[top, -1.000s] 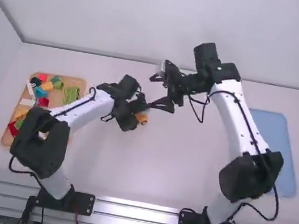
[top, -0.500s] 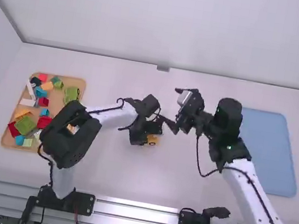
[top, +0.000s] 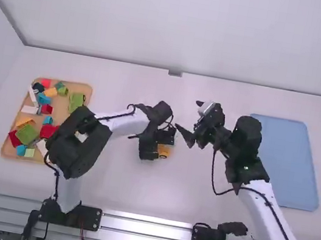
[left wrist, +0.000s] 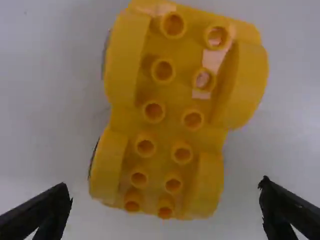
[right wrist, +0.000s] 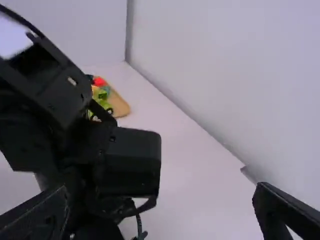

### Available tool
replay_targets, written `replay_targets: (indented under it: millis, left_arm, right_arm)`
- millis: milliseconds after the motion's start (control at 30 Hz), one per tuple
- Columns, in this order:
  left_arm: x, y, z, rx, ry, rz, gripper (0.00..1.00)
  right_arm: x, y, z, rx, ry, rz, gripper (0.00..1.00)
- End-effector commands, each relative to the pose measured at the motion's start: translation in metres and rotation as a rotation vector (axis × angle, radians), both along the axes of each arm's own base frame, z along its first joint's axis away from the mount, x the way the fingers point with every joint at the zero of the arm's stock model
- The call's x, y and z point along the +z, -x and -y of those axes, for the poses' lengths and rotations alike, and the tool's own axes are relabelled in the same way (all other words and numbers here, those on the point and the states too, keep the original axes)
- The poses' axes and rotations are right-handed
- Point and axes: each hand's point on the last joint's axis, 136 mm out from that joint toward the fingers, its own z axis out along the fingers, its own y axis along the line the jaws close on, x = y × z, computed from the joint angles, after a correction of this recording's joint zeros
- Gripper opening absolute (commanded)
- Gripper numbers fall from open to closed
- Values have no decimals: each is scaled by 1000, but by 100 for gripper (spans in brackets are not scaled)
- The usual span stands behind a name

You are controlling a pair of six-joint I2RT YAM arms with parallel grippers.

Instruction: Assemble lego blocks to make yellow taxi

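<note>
The left gripper [left wrist: 164,185] has its fingers apart over the yellow car body [left wrist: 167,105], centre of the frame, hollow tubes showing. The right gripper [right wrist: 161,188], fingers spread, is right of centre from above. The build looks barely begun; loose blocks [top: 27,133] fill the tray [top: 60,109], far left.

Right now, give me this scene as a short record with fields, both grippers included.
Main piece: yellow plastic wheeled block, tubed side facing the left wrist camera
Left gripper: over the block, fingers apart
Right gripper: raised near the table's middle, fingers apart, nothing between them
Left side: tan tray holding mixed coloured blocks
Right side: flat blue rectangular panel
</note>
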Motion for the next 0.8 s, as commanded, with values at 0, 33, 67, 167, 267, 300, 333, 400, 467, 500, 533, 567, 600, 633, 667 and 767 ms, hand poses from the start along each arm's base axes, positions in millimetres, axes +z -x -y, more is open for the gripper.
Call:
replay_targets:
  millis: [0, 33, 67, 167, 267, 300, 333, 400, 467, 500, 533, 567, 600, 633, 667, 767]
  left_arm:
    - [24, -27, -2, 112, 27, 57, 99]
    - [33, -34, -6, 160, 44, 73, 99]
    - [42, -41, -11, 206, 65, 90, 99]
    - [68, -61, -33, 356, 120, 152, 99]
    - [100, -73, -81, 575, 170, 219, 99]
    - [104, -74, -87, 606, 177, 227, 99]
    - [120, -74, -116, 739, 204, 253, 99]
    - [132, -73, -137, 852, 232, 274, 99]
    - [149, -67, -172, 1013, 274, 320, 99]
    - [156, -63, -188, 1075, 288, 346, 99]
    - [161, -58, -205, 1134, 293, 379, 99]
    - [165, -55, -217, 1188, 299, 404, 99]
    - [170, -48, -243, 1320, 305, 457, 99]
    - [174, -41, -263, 1436, 316, 495, 99]
    - [175, -38, -269, 1477, 320, 505, 99]
    - [181, -4, -313, 1840, 388, 559, 99]
  right_arm:
    - [23, -6, -11, 100, -13, 36, 98]
    - [25, -10, -15, 126, -3, 30, 98]
    - [26, -14, -21, 147, 15, 27, 98]
    - [25, -23, -42, 203, 78, 9, 98]
    - [24, -24, -72, 313, 157, 4, 98]
    - [25, -25, -74, 321, 161, 4, 98]
    - [28, -26, -87, 369, 168, 7, 98]
    - [32, -27, -97, 411, 151, 12, 98]
    - [42, -26, -114, 508, 95, 25, 98]
    - [45, -26, -120, 548, 73, 26, 98]
    - [47, -27, -125, 574, 57, 28, 98]
    - [47, -28, -128, 593, 46, 29, 98]
    - [48, -28, -136, 631, 29, 32, 98]
    - [48, -28, -142, 650, 23, 36, 98]
    - [47, -28, -144, 654, 22, 36, 98]
    - [47, -31, -162, 645, 23, 24, 98]
